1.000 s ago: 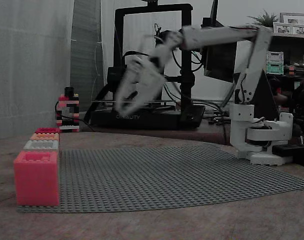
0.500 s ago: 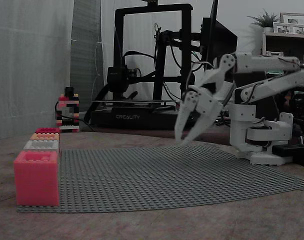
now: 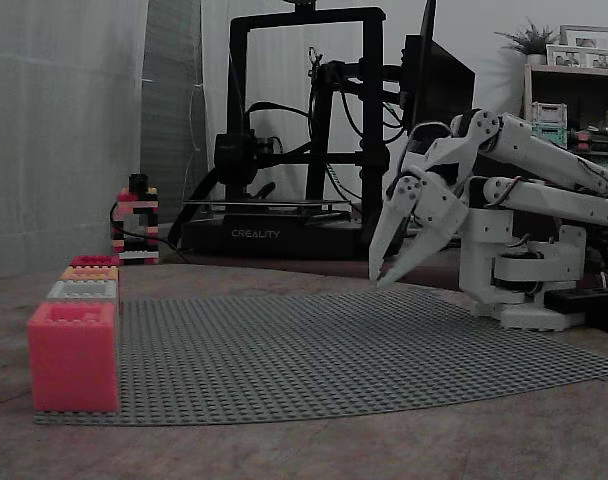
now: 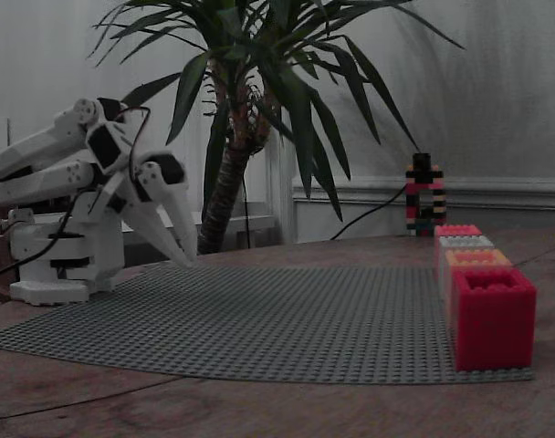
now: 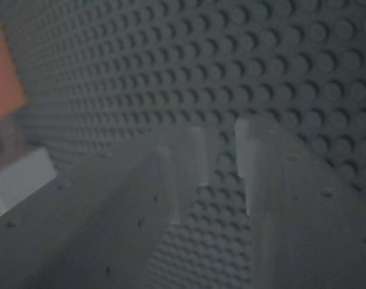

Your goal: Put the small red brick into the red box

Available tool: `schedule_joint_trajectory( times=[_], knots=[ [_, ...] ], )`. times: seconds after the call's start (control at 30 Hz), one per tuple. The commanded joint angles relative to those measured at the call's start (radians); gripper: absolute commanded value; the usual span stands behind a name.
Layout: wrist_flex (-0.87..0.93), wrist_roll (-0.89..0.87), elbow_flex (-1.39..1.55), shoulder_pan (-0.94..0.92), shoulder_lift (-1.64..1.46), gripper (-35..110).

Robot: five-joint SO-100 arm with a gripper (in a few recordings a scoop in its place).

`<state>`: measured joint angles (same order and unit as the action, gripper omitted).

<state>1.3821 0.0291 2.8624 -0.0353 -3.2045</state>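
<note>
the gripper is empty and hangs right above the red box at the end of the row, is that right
Not quite. The gripper is empty, but it hangs over the far side of the grey baseplate, close to the arm's own base, well apart from the red box. A fixed view shows this.

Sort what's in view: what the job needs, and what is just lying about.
For the job:
red box, at the row's near end
gripper, jaws slightly apart, holding nothing
grey baseplate, the work surface

Lying about:
white block, orange block and pinkish block, lined up behind the red box
brick tower
3D printer
palm plant
</note>
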Motion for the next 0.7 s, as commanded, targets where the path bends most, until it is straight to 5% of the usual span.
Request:
schedule_joint_trajectory(
  times=[0.0,0.67],
  knots=[
    [0.025,-0.009,-0.002,0.008,-0.017,0],
    [0.023,-0.034,-0.002,0.006,-0.017,0]
  ],
)
